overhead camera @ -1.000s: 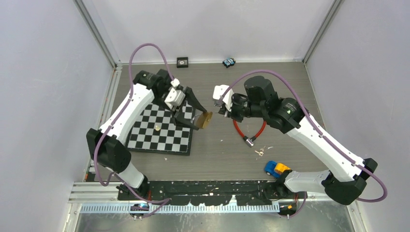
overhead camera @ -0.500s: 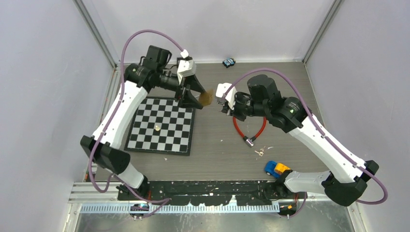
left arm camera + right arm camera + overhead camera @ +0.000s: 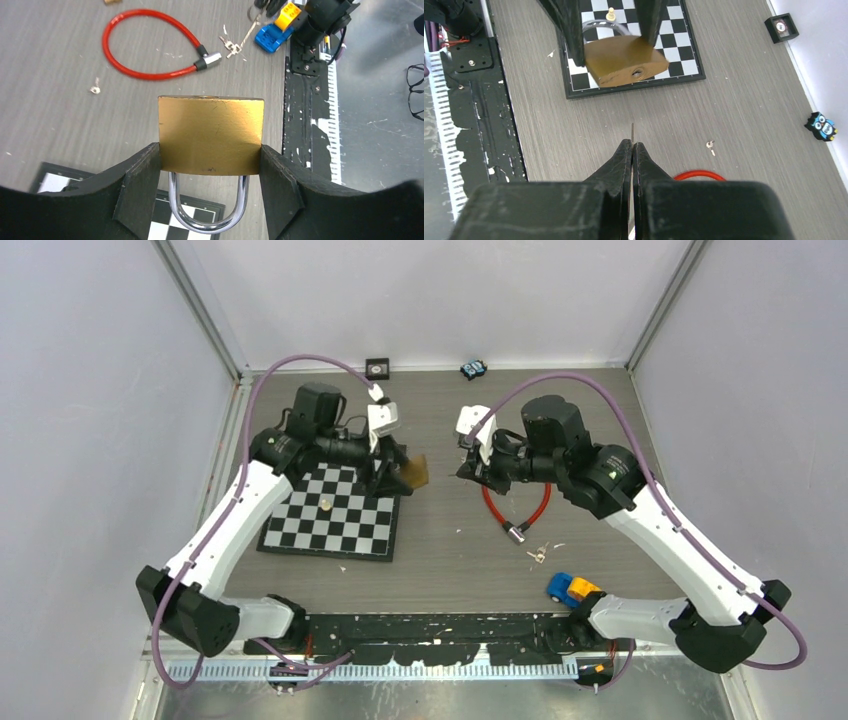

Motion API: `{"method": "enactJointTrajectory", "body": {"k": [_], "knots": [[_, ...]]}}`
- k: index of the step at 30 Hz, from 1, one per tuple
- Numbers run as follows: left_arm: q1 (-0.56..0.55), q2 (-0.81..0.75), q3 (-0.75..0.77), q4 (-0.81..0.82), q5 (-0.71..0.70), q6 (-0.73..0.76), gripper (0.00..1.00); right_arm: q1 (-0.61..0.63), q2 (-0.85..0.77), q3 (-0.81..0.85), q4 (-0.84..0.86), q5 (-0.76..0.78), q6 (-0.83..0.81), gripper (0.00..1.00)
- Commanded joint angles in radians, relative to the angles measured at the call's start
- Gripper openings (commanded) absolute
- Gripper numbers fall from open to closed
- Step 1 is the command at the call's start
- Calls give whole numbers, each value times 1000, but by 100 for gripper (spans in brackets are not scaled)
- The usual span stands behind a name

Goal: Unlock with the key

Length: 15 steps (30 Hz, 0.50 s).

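We are lining up for insertion. Our left gripper (image 3: pixel 210 156) is clamped on the padlock (image 3: pixel 211 135), held above the middle of the worktop (image 3: pixel 450 560), its keyhole (image 3: pixel 638 73) facing our right gripper (image 3: pixel 632 150), which pinches the key (image 3: pixel 632 131). Next, we judge, the blade must meet the keyhole squarely.

white link shells (image 3: pixel 235 515), black joint housings (image 3: pixel 318 405) and bases (image 3: pixel 195 615), looped purple cables (image 3: pixel 300 358), scuffed matte black fingers (image 3: pixel 137 185)

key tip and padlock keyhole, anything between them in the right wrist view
Nothing blocks it: the right wrist view shows open air from key to padlock keyhole, with bare table and the chessboard's edge beneath.
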Motion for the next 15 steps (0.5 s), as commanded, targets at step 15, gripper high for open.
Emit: {"method": "enactJointTrajectory", "body": {"k": [15], "knots": [[-250, 77, -387, 450, -453, 182, 0, -290, -6, -303, 308, -255, 309, 1]]}}
